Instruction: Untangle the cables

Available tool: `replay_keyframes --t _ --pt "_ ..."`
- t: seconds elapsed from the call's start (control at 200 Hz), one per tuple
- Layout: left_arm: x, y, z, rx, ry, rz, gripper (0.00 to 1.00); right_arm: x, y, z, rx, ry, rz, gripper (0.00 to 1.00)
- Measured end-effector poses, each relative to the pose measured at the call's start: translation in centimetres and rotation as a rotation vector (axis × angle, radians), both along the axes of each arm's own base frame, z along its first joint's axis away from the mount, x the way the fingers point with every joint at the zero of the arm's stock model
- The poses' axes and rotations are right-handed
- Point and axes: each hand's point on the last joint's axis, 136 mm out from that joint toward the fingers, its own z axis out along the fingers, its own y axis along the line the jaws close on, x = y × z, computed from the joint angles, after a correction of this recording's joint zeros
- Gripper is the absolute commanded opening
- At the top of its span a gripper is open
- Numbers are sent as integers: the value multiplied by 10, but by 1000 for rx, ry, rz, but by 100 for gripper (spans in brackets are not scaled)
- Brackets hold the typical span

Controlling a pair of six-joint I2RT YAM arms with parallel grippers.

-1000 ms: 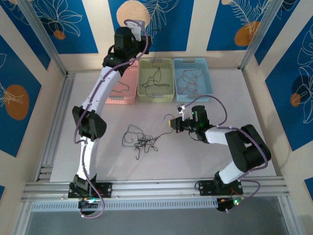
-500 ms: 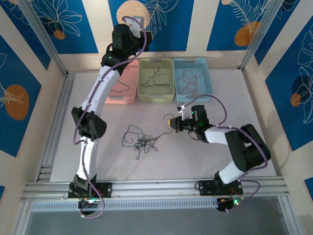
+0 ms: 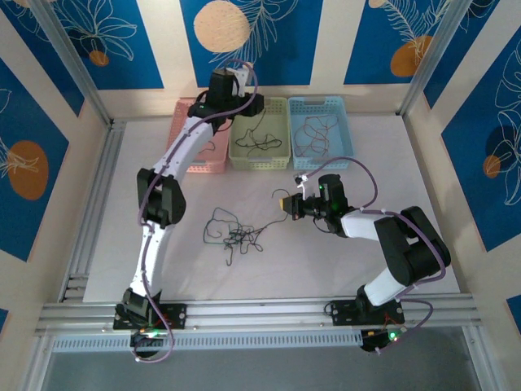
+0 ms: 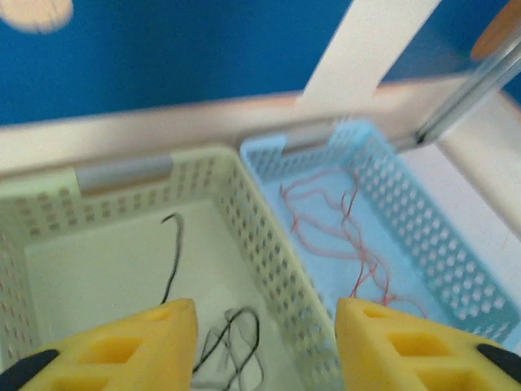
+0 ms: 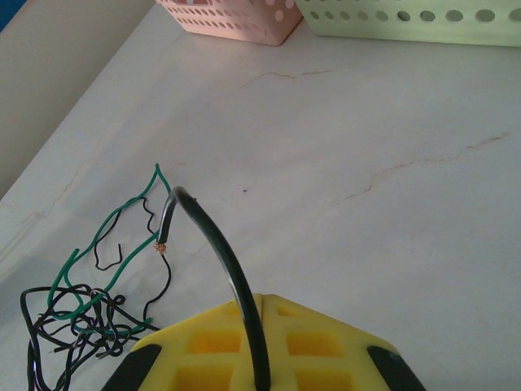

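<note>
Several thin black and green cables (image 3: 236, 235) lie knotted on the table (image 3: 313, 273). Right gripper (image 5: 262, 326) is clamped on one black strand (image 5: 221, 245); left gripper (image 4: 264, 330), jaws apart, hangs above the green basket (image 4: 260, 236).

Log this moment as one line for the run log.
left hand: open over green basket | right hand: shut on black cable | tangle: on table
</note>
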Motion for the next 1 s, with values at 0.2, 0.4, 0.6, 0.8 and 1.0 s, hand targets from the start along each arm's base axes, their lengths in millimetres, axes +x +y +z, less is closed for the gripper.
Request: replay_keyframes --t 0.2,0.4,0.6,0.8,1.0 --pt "-23 6 -45 87 137 -23 62 0 0 0 0 0 0 0" --pt "-80 31 -5 92 139 -26 66 1 -1 0 1 -1 -4 0" --pt "-187 69 61 -28 2 -41 71 -2 -4 17 34 0 -15 0" --pt "-280 93 -12 -77 116 -74 73 -19 -8 89 102 -119 -12 0" --pt "-351 105 -97 -76 347 -83 79 -36 -27 150 122 -237 -75 0"
